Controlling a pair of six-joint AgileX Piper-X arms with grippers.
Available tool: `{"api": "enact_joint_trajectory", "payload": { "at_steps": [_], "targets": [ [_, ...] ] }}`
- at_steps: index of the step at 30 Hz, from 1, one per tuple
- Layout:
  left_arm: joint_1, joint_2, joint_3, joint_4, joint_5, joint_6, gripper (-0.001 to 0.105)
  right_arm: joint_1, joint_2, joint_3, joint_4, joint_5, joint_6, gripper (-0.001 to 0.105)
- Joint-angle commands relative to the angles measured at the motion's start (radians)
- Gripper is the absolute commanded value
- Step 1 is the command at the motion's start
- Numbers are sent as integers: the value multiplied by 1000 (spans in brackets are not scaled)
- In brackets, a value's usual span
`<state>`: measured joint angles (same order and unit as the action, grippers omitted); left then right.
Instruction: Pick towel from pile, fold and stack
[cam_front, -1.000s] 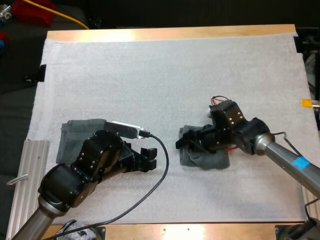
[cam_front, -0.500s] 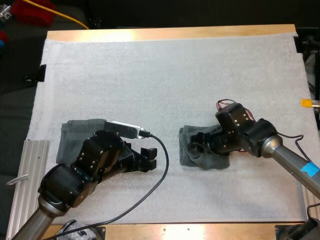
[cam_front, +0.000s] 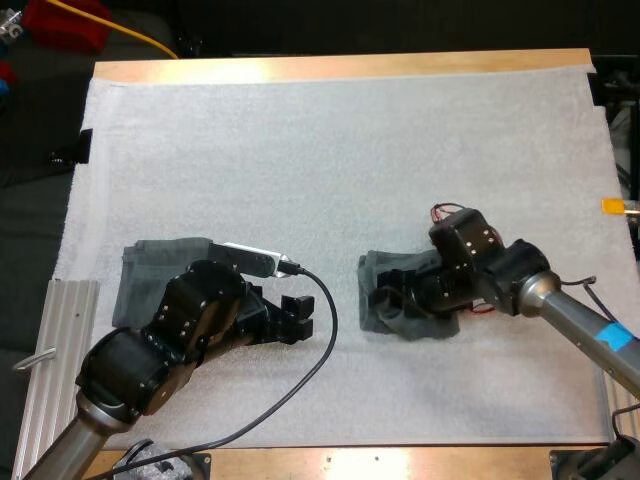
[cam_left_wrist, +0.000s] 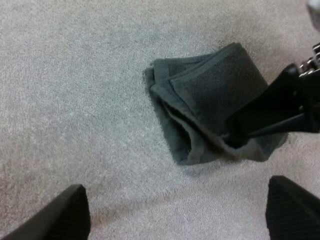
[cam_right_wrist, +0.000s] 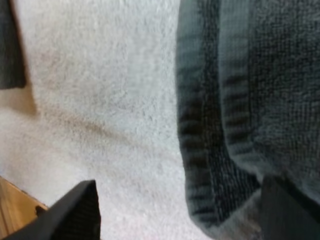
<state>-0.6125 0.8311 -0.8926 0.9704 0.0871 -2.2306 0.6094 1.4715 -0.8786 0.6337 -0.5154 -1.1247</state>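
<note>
Where the white mat (cam_front: 350, 150) covers the wooden surface (cam_front: 340, 68), a folded towel (cam_front: 425, 325) is located near its middle and a second towel (cam_front: 150, 265) beneath the left arm (cam_front: 160, 350). The right end effector (cam_front: 390, 297) is positioned over the folded towel's edge, released. The left end effector (cam_front: 303, 316) is held released above bare mat.

My right gripper (cam_front: 390, 295) now sits farther toward the mat's right edge than a second ago. It leaves the left hem of the folded towel (cam_front: 368, 280) uncovered.
</note>
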Motion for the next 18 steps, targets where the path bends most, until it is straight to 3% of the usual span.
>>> {"api": "enact_joint_trajectory", "payload": {
  "at_steps": [1,10,18],
  "targets": [
    [-1,-5,-3,-3,0,-15,70,13,9,0,-5,-21,2,65],
    [-1,-5,-3,-3,0,-15,70,126,115,0,-103,-19,56,65],
    [-1,-5,-3,-3,21,-15,70,136,133,-4,-116,3,42,65]
  ]
}}
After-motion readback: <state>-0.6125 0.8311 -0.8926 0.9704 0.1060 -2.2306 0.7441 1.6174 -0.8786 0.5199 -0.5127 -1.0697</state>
